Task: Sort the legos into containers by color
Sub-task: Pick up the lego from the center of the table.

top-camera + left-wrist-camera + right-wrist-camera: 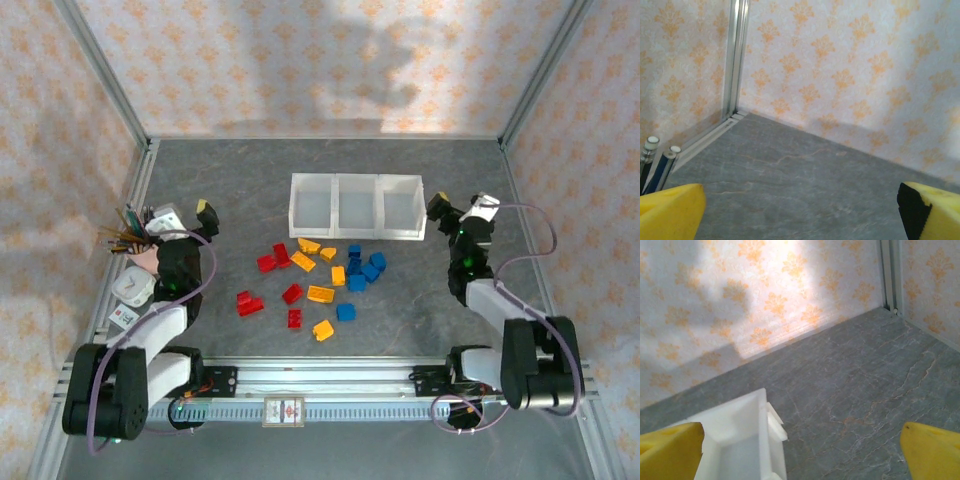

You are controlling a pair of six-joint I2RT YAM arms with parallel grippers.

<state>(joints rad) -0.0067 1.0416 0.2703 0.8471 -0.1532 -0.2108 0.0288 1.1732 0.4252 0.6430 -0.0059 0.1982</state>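
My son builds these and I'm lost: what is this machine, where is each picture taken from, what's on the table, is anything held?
These are two small robot arms bolted at the near edge of a grey table. The wide picture looks down from above and behind them. The other two come from a camera on each wrist, so yellow fingers frame them. The left gripper and right gripper are both open, holding nothing. Small plastic toy bricks in red, yellow-orange and blue lie loose in front of a translucent white plastic tray of three joined bins, which look empty. A bundle of coloured pencils sits at the left edge.
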